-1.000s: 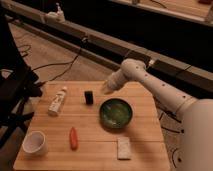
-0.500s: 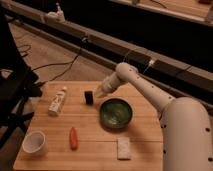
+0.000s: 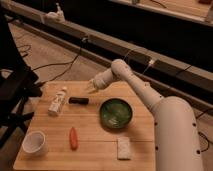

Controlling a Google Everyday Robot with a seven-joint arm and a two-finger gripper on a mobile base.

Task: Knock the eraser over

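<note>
Camera view: the eraser [image 3: 78, 100] lies flat on the counter [image 3: 95, 135], between the white bottle [image 3: 57, 100] and the green bowl [image 3: 116, 112]. The hand [image 3: 91, 87] hovers just above and right of it, fingers spread apart, empty. The eraser is probably light, stiff and grippy; a push suits it better than a grasp.
</note>
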